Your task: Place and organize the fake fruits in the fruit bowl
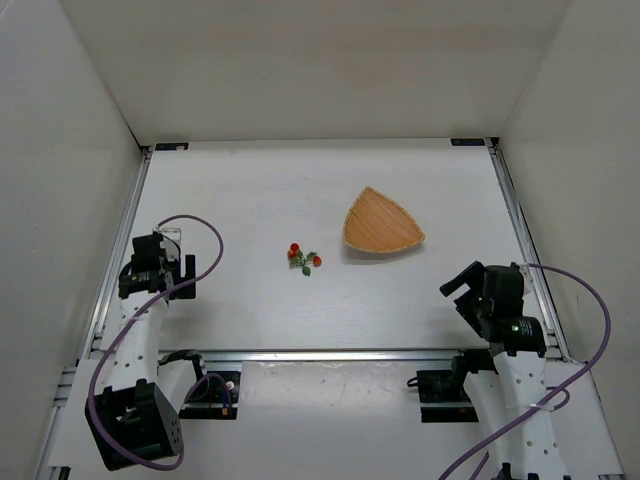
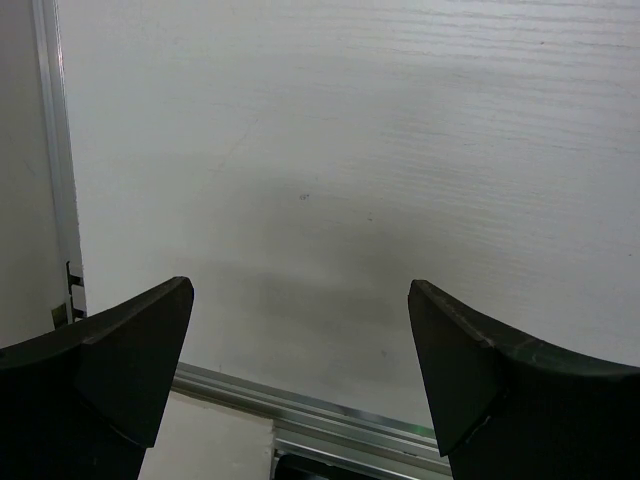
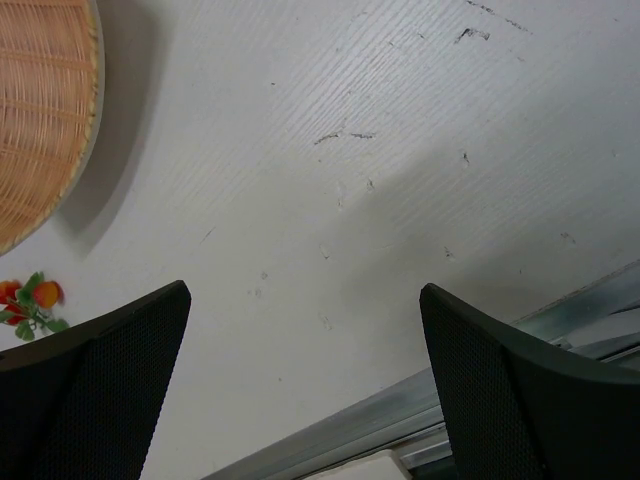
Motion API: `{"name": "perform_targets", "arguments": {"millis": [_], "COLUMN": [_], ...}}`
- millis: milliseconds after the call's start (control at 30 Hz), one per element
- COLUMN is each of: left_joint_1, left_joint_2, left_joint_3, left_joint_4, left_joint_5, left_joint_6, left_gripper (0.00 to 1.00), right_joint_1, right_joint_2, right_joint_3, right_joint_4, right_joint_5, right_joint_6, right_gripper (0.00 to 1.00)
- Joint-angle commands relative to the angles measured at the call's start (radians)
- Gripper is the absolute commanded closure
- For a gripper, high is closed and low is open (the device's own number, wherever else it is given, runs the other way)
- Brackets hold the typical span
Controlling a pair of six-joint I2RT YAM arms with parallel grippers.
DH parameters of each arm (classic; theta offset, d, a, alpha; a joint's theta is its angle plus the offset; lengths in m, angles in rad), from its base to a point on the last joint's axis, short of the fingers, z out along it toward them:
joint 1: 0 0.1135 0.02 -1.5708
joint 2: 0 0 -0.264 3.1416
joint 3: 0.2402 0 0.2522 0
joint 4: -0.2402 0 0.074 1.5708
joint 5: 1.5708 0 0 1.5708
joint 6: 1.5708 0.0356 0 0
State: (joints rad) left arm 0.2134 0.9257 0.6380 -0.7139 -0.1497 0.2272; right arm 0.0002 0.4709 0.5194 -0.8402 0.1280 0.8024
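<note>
top external view: we find the fake fruits (image 1: 305,258) midway between our arms, left of the fruit bowl (image 1: 382,225); left gripper (image 2: 300,290) and right gripper (image 3: 305,292) gape wide, empty

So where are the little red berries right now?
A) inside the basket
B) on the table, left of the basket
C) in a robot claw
B: the fake fruits lie on the white table, apart from the fruit bowl, while the left gripper and right gripper are open and hold nothing.
</note>
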Motion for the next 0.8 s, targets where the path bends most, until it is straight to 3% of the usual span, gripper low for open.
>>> {"name": "perform_targets", "arguments": {"millis": [0,167,267,333,367,400,500,567,667,767], "left_joint_1": [-0.005,-0.005,-0.005,-0.005,-0.005,-0.005,-0.005,-0.005,-0.005,-0.005], "left_joint_2": [-0.021,-0.021,-0.021,-0.021,-0.021,-0.021,-0.030,-0.030,-0.030,-0.030], "left_joint_3": [0.000,0.000,0.000,0.000,0.000,0.000,0.000,0.000,0.000,0.000], "left_joint_4": [0.021,0.021,0.021,0.021,0.021,0.021,0.021,0.021,0.021,0.021], "left_joint_5": [-0.013,0.009,0.009,0.009,0.009,0.009,0.009,0.009,0.009,0.009], "left_joint_6": [-0.008,0.001,0.001,0.001,0.001,0.001,0.001,0.001,0.001,0.001], "left_gripper": [0.00,0.00,0.00,0.00,0.00,0.00,0.00,0.00,0.00,0.00], "right_joint_1": [0.000,0.050,0.142,0.292,0.361,0.515,0.757,0.799,0.826,0.837], "right_joint_2": [0.002,0.015,0.161,0.292,0.337,0.389,0.698,0.819,1.015,1.181], "right_joint_3": [0.010,0.050,0.140,0.224,0.256,0.292,0.474,0.566,0.700,0.810], "right_joint_4": [0.030,0.174,0.187,0.211,0.211,0.223,0.224,0.240,0.283,0.283], "right_joint_5": [-0.024,-0.113,-0.018,0.051,0.156,0.223,0.378,0.323,0.185,0.118], "right_joint_6": [-0.048,-0.176,-0.224,-0.252,-0.267,-0.284,-0.383,-0.466,-0.529,-0.539], "right_gripper": [0.00,0.00,0.00,0.00,0.00,0.00,0.00,0.00,0.08,0.26]}}
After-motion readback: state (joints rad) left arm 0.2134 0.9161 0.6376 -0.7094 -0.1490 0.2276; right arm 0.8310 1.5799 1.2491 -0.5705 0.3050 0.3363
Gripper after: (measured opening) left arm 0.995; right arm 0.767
